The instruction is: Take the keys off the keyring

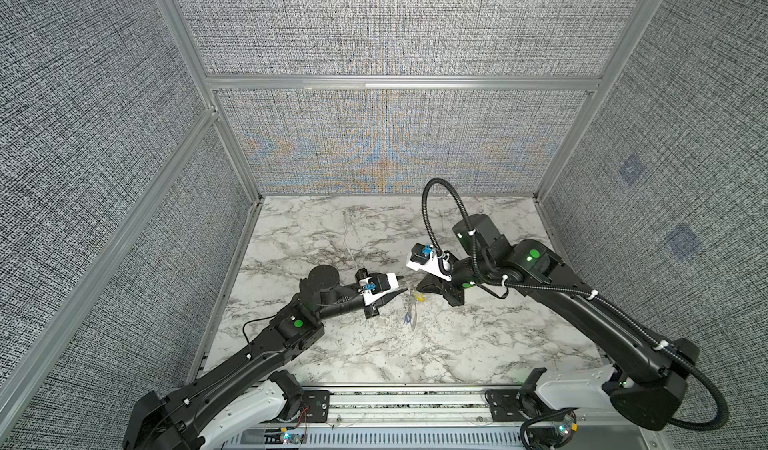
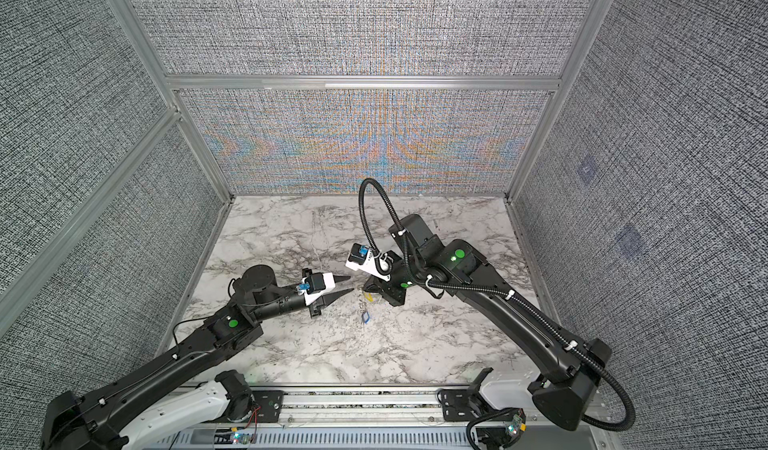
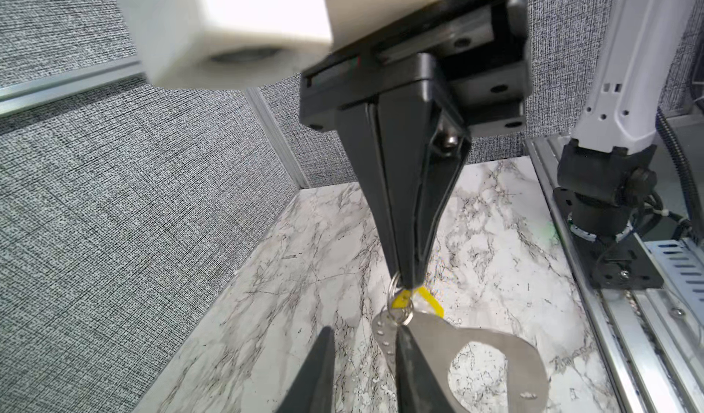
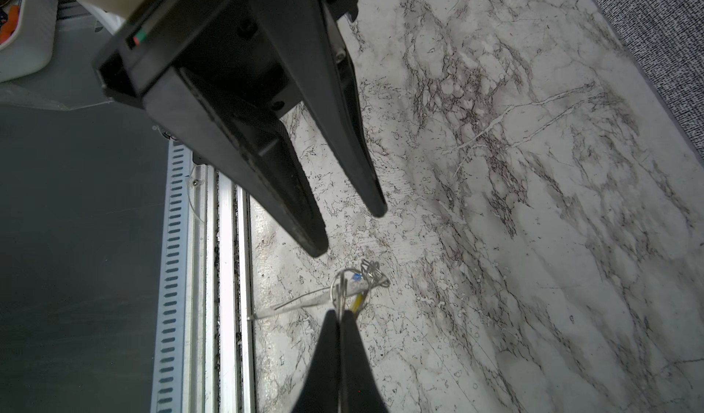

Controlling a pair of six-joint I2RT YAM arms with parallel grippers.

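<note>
the keyring (image 3: 529, 357), a flat grey oval loop with small bumps along one edge, is seen hanging below the right gripper (image 3: 405, 279) near the middle of the marble table (image 1: 332, 228). it is not gripped by its own body: a small ring (image 3: 392, 285) at its narrow end is pinched between the tips of the right gripper, whose fingers are pressed tightly together with no gap between them. in a top view the keyring (image 1: 410, 315) is seen only edge-on, as a thin pale sliver trailing from the right gripper (image 1: 417, 289) towards the front of the table. whether its lower end touches the table cannot be told.

the yellow key (image 3: 430, 302) is found just beside the pinched ring, its tag showing right below the closed tips. in the right wrist view the yellow key (image 4: 358, 300) is seen next to the right gripper (image 4: 340, 317), and the blue key (image 4: 357, 277) is seen a little beyond it, partly hidden among the thin wire. in both top views the blue key (image 1: 406, 318) (image 2: 366, 316) is seen lower down than the yellow key (image 1: 419, 298) (image 2: 368, 297).

the left gripper (image 1: 404, 283) is held level, pointing at the right gripper, with its fingers spread and nothing clamped between them. in the left wrist view the bumpy edge of the keyring is seen in the gap of the left gripper (image 3: 365, 331), and one finger (image 3: 415, 373) overlaps the flat metal; contact cannot be confirmed.
</note>
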